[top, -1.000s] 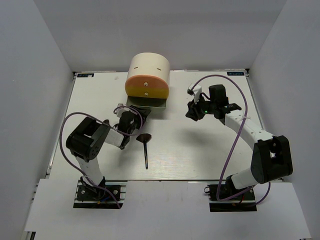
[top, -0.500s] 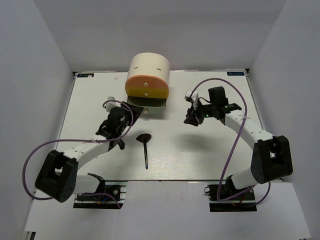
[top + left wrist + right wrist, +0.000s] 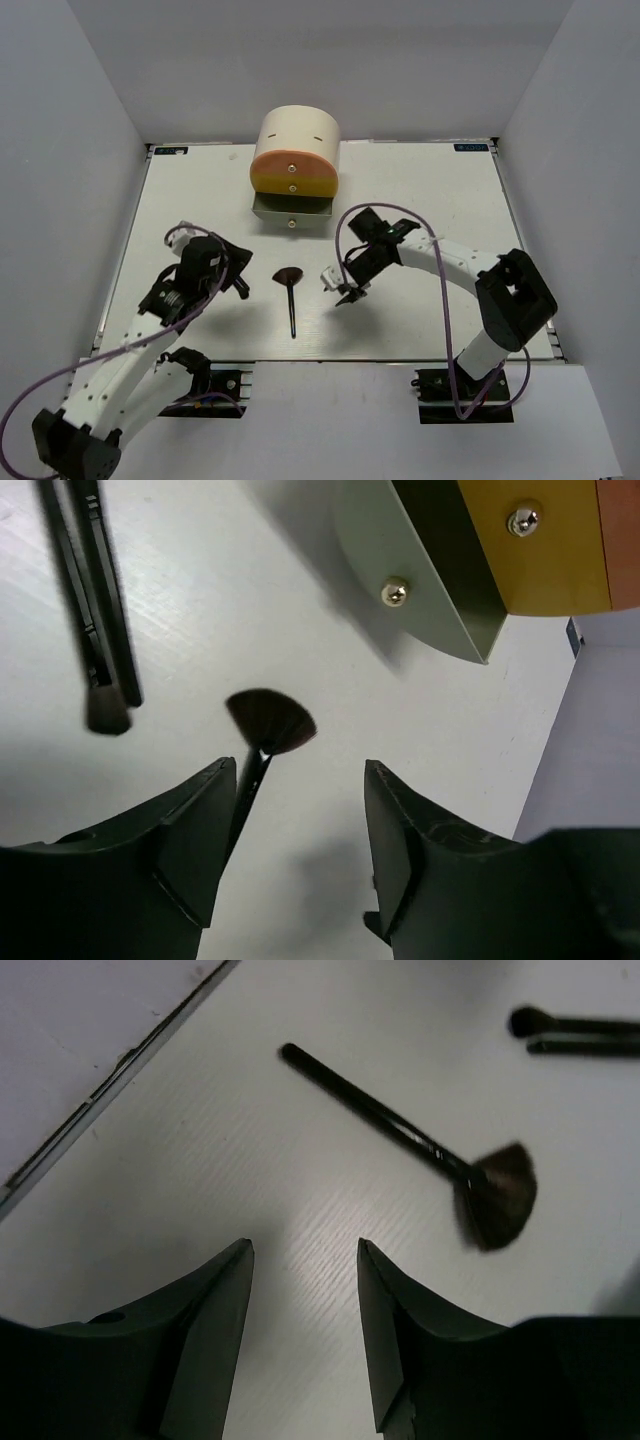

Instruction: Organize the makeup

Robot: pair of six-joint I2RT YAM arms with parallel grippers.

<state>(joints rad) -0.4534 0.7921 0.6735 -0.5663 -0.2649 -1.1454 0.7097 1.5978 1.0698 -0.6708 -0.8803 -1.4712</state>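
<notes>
Near the middle of the white table point(image 3: 430, 200), a black fan brush point(image 3: 291, 300) with a long thin handle is being seen lying flat. Its bristles are being turned toward a round cream box point(image 3: 297, 130) with orange and yellow drawer fronts, whose grey-green metal drawer point(image 3: 290, 208) is standing pulled out; what that drawer is holding cannot be made out. In the left wrist view the lower handle of the brush is being hidden behind a dark finger, and the box is being cut off by the frame edge. Two thin black stick brushes point(image 3: 95, 610) are being shown side by side on the table to the left of the fan brush, but from above they are being covered by the left arm. In the right wrist view the fan bristles are being blurred. The left gripper point(image 3: 237, 284) is being held just left of the fan brush, jaws apart with nothing between them; the right gripper point(image 3: 345, 292) is being held just right of it, likewise parted and empty. Against a second earlier, the left arm is being pulled back, its gripper drawn away from the drawer's left corner, and the right gripper has been brought from the table's right half to the centre; the fan brush is lying unmoved.
</notes>
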